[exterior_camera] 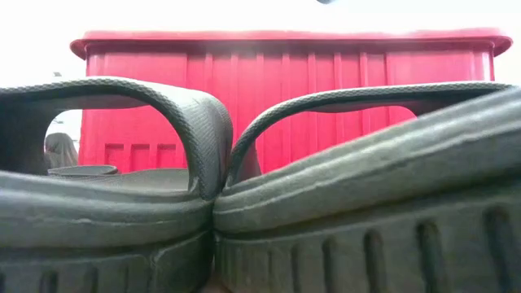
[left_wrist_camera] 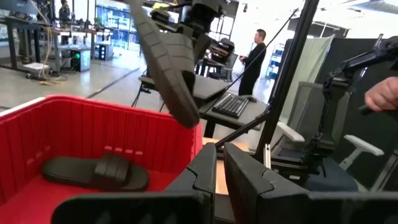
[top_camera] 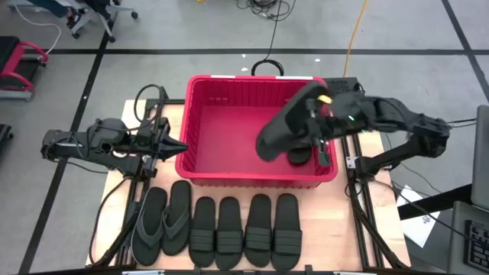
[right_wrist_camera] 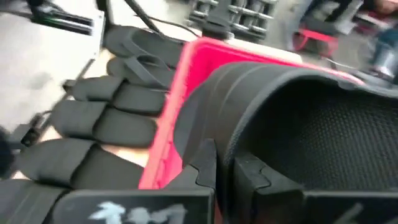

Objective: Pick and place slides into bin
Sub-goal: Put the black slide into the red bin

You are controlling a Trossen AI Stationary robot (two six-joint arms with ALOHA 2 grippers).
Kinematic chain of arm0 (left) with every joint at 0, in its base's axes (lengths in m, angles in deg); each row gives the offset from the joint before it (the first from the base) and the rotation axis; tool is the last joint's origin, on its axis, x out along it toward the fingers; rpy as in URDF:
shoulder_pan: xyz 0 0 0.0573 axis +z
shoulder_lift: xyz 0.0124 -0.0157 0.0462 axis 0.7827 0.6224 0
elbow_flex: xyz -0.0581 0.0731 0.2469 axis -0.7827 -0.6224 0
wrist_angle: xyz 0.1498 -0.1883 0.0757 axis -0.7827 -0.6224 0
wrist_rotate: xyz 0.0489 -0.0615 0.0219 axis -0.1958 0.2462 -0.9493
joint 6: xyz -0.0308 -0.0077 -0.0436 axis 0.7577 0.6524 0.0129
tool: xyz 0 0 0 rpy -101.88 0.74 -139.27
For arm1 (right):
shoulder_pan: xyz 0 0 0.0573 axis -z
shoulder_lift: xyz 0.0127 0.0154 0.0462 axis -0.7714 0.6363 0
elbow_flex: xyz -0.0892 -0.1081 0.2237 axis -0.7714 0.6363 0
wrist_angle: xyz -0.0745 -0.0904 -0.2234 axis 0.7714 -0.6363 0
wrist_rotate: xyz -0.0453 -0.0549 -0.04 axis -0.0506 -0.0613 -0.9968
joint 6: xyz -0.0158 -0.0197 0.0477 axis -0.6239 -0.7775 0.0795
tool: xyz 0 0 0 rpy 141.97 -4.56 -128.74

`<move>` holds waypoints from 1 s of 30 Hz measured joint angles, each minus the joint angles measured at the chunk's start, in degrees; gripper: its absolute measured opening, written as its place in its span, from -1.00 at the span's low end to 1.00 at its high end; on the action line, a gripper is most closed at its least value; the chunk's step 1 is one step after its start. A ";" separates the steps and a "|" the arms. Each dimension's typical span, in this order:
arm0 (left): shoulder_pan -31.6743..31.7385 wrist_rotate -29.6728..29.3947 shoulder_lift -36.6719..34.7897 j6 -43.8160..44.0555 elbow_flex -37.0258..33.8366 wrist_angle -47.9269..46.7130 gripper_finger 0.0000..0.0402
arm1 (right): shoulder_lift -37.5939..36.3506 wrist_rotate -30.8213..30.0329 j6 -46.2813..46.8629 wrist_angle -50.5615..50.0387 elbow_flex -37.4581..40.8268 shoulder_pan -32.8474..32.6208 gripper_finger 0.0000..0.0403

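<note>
My right gripper (top_camera: 312,122) is shut on a black slide (top_camera: 281,126) held over the right half of the red bin (top_camera: 200,122). In the left wrist view the held slide (left_wrist_camera: 168,68) hangs tilted above the bin, ribbed sole showing. A second black slide (left_wrist_camera: 93,171) lies flat on the bin floor, partly hidden under the held one in the high view (top_camera: 299,156). Several black slides (top_camera: 244,231) and a dark grey flip-flop pair (top_camera: 164,223) lie in a row before the bin. My left gripper (top_camera: 180,148) is shut and empty by the bin's left wall. My right gripper pinches the slide's wide band strap at its edge (right_wrist_camera: 229,134) between its two fingers (right_wrist_camera: 250,174). One finger seems to lie under the band and one outside it. The slide is lifted clear of the bin and hangs slanting below the gripper, its lower end (left_wrist_camera: 186,115) pointing down.
The row of sandals fills the table's near edge; two of them (exterior_camera: 122,203) stand close before the low camera, with the bin's near wall (exterior_camera: 326,89) behind. People and office furniture (left_wrist_camera: 252,56) show in the room beyond. Bare table lies left of the bin (top_camera: 172,114).
</note>
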 joint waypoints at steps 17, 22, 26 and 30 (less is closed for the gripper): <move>0.00 3.48 -0.26 -4.28 0.00 -4.55 -0.84 | 16.10 45.16 -19.27 -14.33 -2.08 34.23 -0.99; 0.00 2.79 -0.42 -1.91 0.00 -5.18 -0.84 | 22.16 43.91 -28.39 -25.00 -2.07 34.38 -0.99; 0.00 0.65 -0.41 0.95 0.00 -5.23 -0.84 | 26.95 40.02 -33.85 -28.62 -2.07 36.11 -0.99; 0.00 -0.97 -0.42 3.04 0.00 -5.20 -0.84 | 30.70 40.52 -36.80 -27.34 -2.07 36.62 -0.99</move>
